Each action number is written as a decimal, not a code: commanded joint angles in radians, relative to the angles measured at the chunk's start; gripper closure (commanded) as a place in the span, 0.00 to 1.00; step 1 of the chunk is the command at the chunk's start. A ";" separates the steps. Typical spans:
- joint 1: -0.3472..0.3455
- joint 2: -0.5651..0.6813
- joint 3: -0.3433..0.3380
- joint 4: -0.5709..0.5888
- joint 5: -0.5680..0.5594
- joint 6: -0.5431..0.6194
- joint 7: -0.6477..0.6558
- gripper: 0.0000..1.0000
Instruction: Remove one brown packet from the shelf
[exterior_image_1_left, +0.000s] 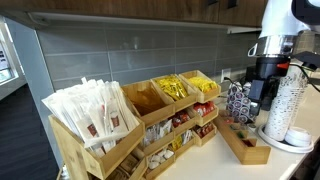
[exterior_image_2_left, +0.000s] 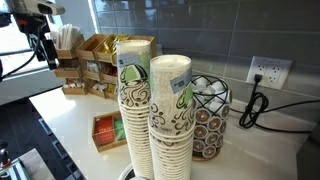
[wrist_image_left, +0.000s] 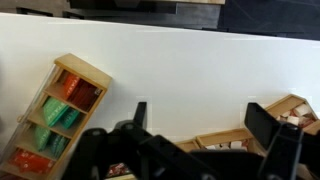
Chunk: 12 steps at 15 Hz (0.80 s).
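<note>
Grey tile backs the white counter (wrist_image_left: 180, 60) on which the shelf (exterior_image_1_left: 95, 150) stands. Brown packets fill a top-row bin between white sticks (exterior_image_1_left: 95, 110) and yellow sachets (exterior_image_1_left: 178, 88). Each sachet is probably feather-light, limp and easily creased, so pinching its flat faces at the exposed top edge looks safest. Their long axes seem to lean back with their bin, though they are too small to be sure. The gripper (wrist_image_left: 198, 110) hangs beside the shelf, spread wide and empty.

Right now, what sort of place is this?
Probably an office coffee station or break room: stacked paper cups, a wooden shelf of sachets, and a pod rack on a white counter.
</note>
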 joint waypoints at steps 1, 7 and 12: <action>0.031 0.031 0.061 0.000 0.101 0.069 0.096 0.00; 0.041 0.030 0.086 0.003 0.094 0.080 0.103 0.00; 0.040 0.029 0.078 0.004 0.094 0.080 0.102 0.00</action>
